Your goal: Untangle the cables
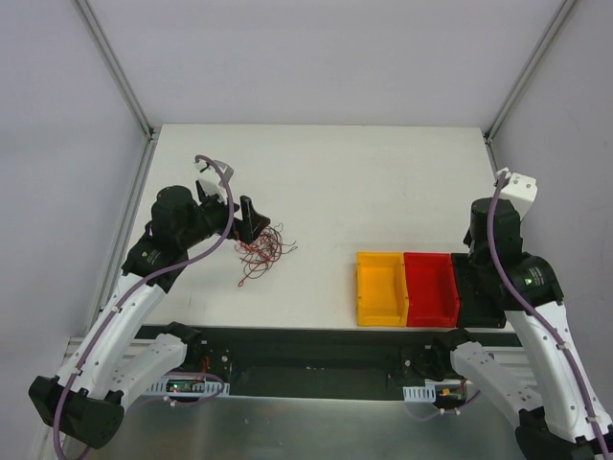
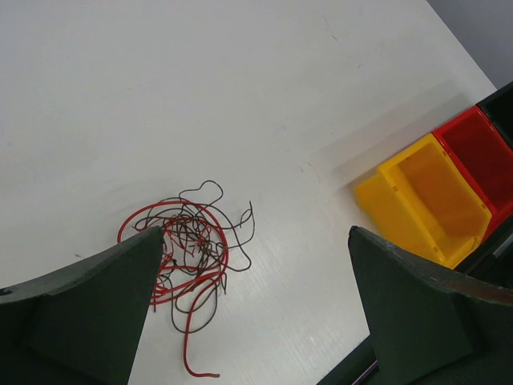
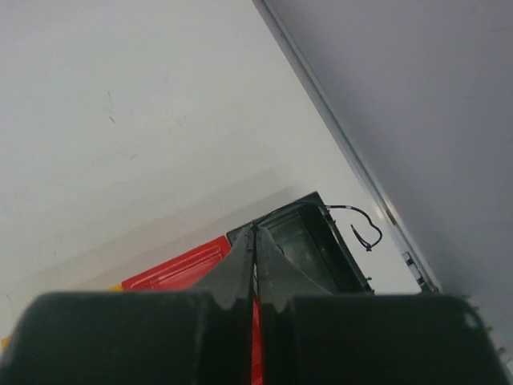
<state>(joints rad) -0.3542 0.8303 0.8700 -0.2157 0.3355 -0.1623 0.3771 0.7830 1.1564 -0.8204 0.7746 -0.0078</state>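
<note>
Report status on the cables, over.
Left gripper open, poised at the cables, holding nothing. Right gripper shut, holding a thin black cable, near the black bin. Cables tangled on table; nothing in the way.

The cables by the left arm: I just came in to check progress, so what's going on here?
The cables lie in a tangle on the table, nothing holding them. The left gripper hovers at the tangle, jaws wide open. The right gripper, jaws shut on a thin black cable, sits by the black bin.
</note>
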